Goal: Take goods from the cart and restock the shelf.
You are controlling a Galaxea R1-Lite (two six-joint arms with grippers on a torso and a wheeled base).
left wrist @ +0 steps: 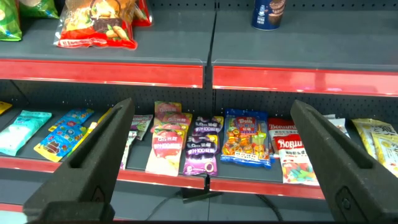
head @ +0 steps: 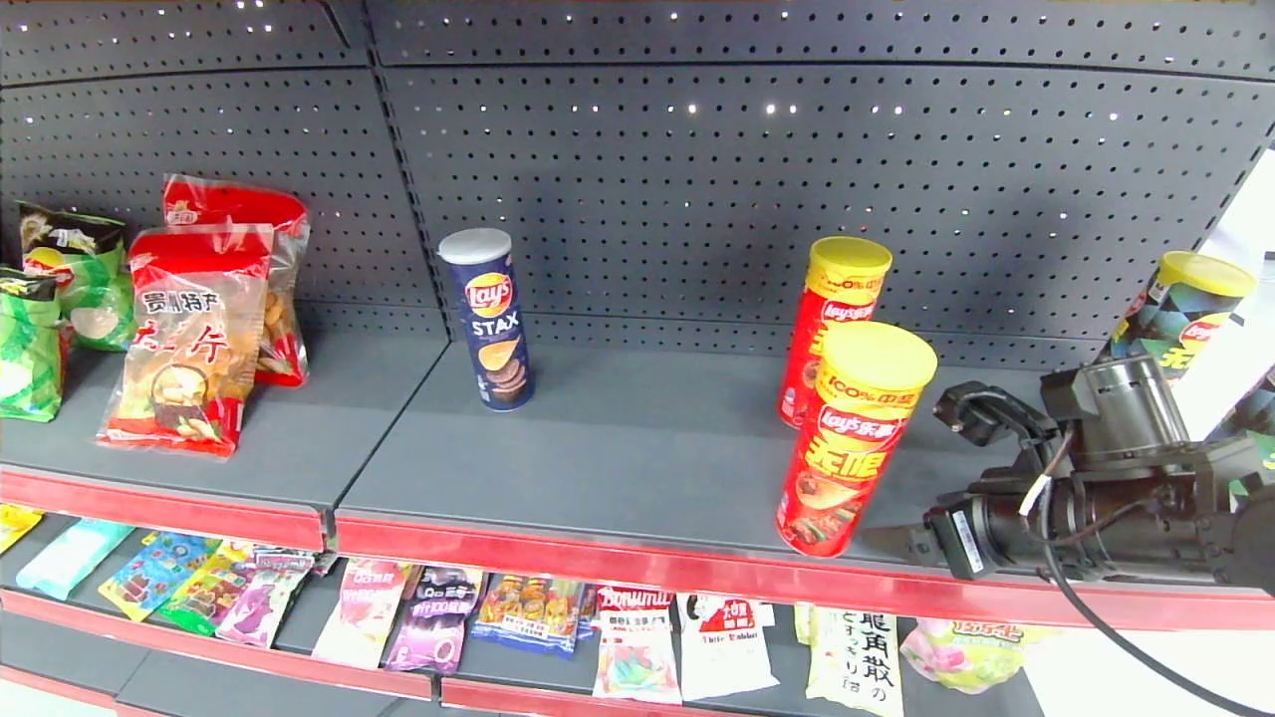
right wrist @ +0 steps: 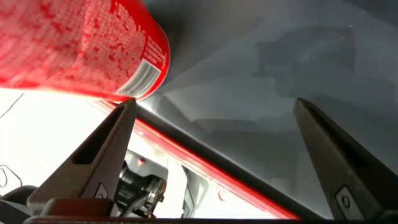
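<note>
Red can (head: 852,438) beside right gripper (right wrist: 214,107) (jaws apart).

- Bright, even overhead light; the blue can (head: 490,319) casts a soft shadow on the shelf (head: 618,448).
- Glare streaks the red shelf edge (left wrist: 298,79).
- Straight lines bow near the head view's edges.

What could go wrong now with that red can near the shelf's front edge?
The front red can stands close to the shelf's red lip, so a nudge might tip it off. The open right gripper sits beside its base; pulling back carelessly could clip it.
</note>
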